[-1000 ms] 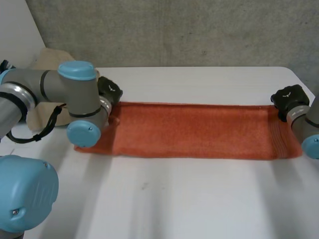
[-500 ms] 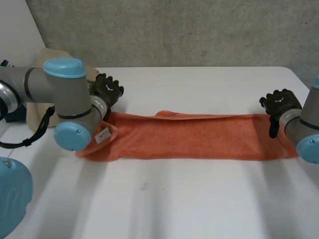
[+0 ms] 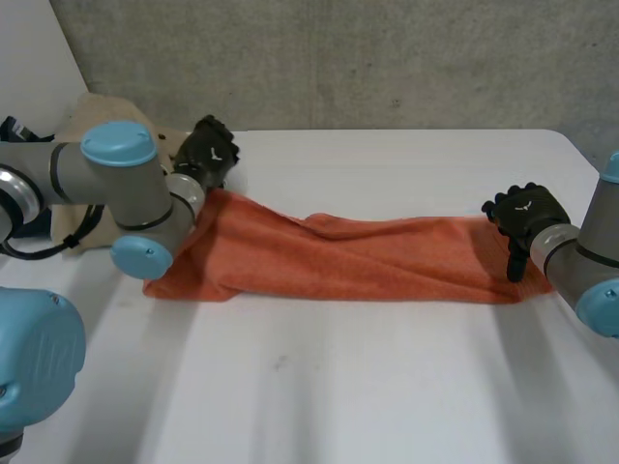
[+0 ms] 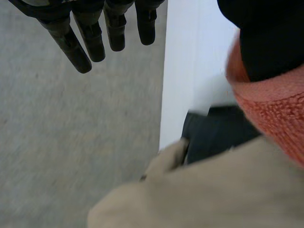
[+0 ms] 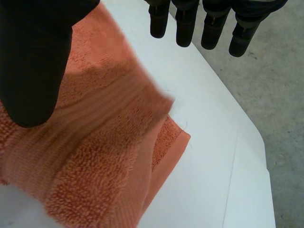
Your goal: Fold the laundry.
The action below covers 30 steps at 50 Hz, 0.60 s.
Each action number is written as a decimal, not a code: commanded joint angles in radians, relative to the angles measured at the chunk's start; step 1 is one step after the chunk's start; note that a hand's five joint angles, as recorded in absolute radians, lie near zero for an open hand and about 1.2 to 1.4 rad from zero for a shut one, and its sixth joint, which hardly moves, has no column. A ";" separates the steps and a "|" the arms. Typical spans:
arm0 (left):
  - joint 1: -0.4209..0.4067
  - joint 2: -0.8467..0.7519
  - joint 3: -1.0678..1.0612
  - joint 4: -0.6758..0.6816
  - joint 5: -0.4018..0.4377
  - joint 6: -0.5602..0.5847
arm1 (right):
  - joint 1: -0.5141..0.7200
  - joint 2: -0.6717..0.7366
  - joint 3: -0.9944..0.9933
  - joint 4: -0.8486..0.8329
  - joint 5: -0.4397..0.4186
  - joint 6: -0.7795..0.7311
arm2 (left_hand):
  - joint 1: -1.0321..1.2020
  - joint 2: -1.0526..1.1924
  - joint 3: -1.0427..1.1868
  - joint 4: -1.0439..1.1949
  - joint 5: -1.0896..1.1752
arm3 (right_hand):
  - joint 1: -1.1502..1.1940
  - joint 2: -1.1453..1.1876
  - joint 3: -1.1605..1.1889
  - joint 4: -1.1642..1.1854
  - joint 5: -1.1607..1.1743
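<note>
An orange towel (image 3: 358,256) stretches across the white table (image 3: 387,377), bunched and wrinkled along its far edge. My left hand (image 3: 208,153) is at the towel's far left corner, which rises up to it. In the left wrist view its fingers (image 4: 90,33) are straight and spread away from the thumb (image 4: 270,38), and the towel (image 4: 275,109) hangs from the thumb. My right hand (image 3: 525,215) is on the towel's right end. Its fingers (image 5: 209,23) are straight, and its thumb (image 5: 33,61) is over the rumpled towel (image 5: 95,156) at the corner.
A beige cloth (image 3: 97,111) lies at the table's far left corner, behind my left arm, and it also lies under the left hand (image 4: 213,190) beside a dark object (image 4: 213,137). The table's right edge (image 5: 232,156) runs close to the towel's end.
The towel lay flat a second ago. The right hand has moved inward. The left hand has risen with the far left corner, so the towel now sags and bunches between them.
</note>
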 commanded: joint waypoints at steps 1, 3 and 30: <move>-0.027 0.050 -0.073 -0.032 0.041 -0.148 | -0.005 0.009 0.004 0.000 -0.026 -0.002 | -0.016 -0.033 -0.033 -0.026 -0.048 | -0.048 -0.033 -0.034 -0.033 -0.047; -0.025 0.052 -0.071 -0.055 0.019 -0.163 | -0.005 0.014 0.004 0.002 -0.027 0.000 | -0.016 -0.033 -0.033 -0.026 -0.048 | -0.048 -0.033 -0.034 -0.033 -0.047; 0.011 0.042 -0.042 -0.078 -0.024 -0.046 | 0.003 0.014 0.003 0.020 -0.035 0.003 | -0.016 -0.033 -0.033 -0.026 -0.048 | -0.048 -0.033 -0.034 -0.033 -0.047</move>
